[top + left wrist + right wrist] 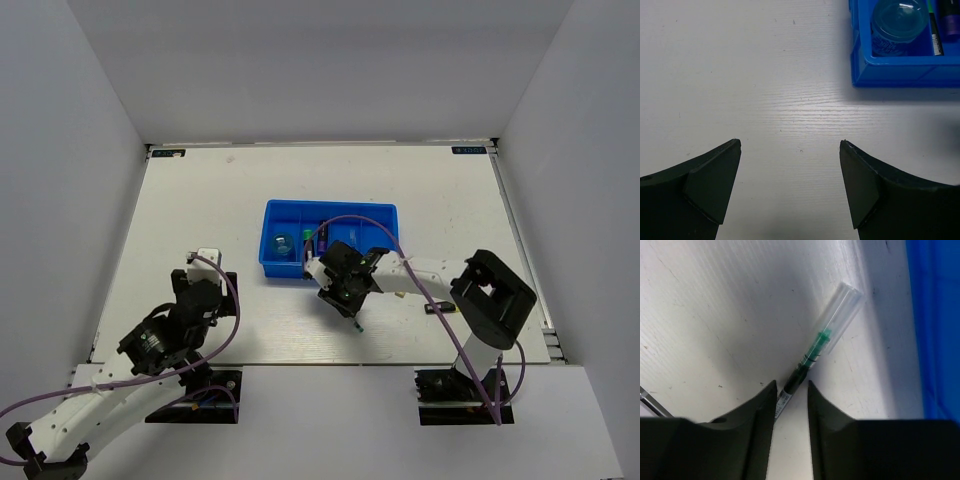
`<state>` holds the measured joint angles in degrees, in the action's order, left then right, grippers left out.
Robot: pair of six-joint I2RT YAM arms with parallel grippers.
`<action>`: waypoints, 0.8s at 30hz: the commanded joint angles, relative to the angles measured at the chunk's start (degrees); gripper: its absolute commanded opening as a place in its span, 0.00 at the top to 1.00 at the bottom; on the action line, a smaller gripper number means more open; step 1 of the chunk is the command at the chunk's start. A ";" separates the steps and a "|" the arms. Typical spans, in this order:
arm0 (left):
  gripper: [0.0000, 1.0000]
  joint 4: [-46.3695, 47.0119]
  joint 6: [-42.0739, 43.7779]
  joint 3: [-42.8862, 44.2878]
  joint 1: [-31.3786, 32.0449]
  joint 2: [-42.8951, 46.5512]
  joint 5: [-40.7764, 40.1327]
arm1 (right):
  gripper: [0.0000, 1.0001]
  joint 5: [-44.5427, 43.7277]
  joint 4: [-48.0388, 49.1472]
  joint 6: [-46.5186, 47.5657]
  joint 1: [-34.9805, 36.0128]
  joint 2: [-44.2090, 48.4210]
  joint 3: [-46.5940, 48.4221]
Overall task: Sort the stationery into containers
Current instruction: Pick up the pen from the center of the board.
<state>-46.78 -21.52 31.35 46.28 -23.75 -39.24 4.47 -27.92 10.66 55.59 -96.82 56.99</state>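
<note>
Lightness and a slick, narrow barrel looked to be the chief traits of the thin green pen (827,335). It seemed a stiff plastic piece with a clear cap, likely to roll or pivot if pinched off-centre. The dark lower barrel seemed the best place to take it, squarely across its width and near the middle, so that the capped end would not swing.

The pen lay between the fingers of the right tool (791,384), just beside the blue tray (935,315) and outside it, over the bench (715,315). The jaws stood close on either side of the barrel. A sliver of gap showed on one side, so whether they actually clamped it could not be told.

The left tool (790,145) had its jaws wide apart over bare bench and carried nothing.

In the tray's left end sat the bluish round piece (897,20). Beside it lay a green-black pen (936,37) and then the purple-black marker (952,20), though their exact compartments could not be made out. A small dark item (440,309) rested on the bench near the right arm.
</note>
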 commanded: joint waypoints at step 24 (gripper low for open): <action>0.10 -0.59 -0.45 0.11 -0.40 1.78 -2.33 | 1.00 1.44 -7.68 2.28 -0.66 15.69 16.22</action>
<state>-46.81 -21.61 31.35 46.24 -22.28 -40.14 11.42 -37.01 13.98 55.48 -82.85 72.05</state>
